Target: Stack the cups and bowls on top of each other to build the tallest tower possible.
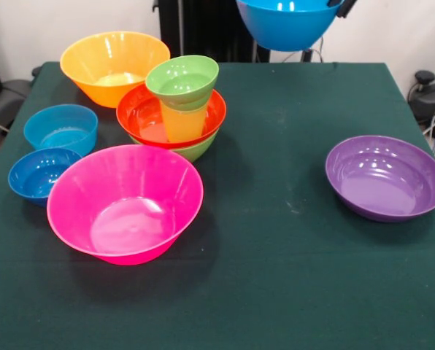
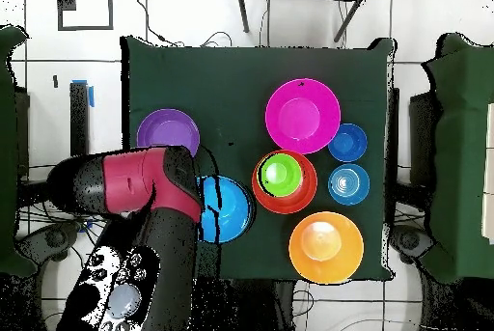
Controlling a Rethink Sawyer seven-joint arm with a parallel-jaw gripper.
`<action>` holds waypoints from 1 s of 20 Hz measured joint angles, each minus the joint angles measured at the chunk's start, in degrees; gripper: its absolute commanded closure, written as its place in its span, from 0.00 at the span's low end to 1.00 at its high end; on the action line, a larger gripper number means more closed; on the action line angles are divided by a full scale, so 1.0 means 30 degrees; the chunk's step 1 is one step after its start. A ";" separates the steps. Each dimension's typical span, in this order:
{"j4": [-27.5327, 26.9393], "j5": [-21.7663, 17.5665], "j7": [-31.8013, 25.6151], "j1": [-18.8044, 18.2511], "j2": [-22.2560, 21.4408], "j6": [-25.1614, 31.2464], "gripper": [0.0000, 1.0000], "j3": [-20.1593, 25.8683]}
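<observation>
Count on the green cloth (image 1: 290,292): eight bowls and one cup. Five bowls sit loose: pink bowl (image 1: 125,202), large and deep; orange bowl (image 1: 114,65), similar size, behind the tower; purple bowl (image 1: 386,176), shallow with ringed inner wall, alone on the other side; light-blue bowl (image 1: 60,127), straight-sided; dark-blue bowl (image 1: 42,173), small and round, touching the pink one. The tower (image 1: 175,109) takes three bowls and the cup: medium green bowl (image 1: 198,149) at the base, red-orange bowl (image 1: 143,115) nested in it, translucent yellow cup (image 1: 182,122) upright inside, small green bowl (image 1: 182,80) tilted on the cup's rim. All pieces are glossy plastic. The ninth, a big blue bowl (image 1: 288,23), hangs above the table at the top edge, its upper part cut off. The gripper (image 1: 336,7) shows only as dark tips at that bowl's rim; from overhead the dark fingers show across it, and it is held.
</observation>
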 measured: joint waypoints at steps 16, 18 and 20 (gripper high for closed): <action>-0.0188 -0.0206 0.0000 0.0006 -0.0190 -0.0105 1.00 0.0000; -0.0188 -0.0206 0.0000 0.0006 -0.0190 -0.0225 1.00 0.0000; -0.0188 -0.0206 0.0000 0.0008 -0.0190 -0.0332 1.00 0.0000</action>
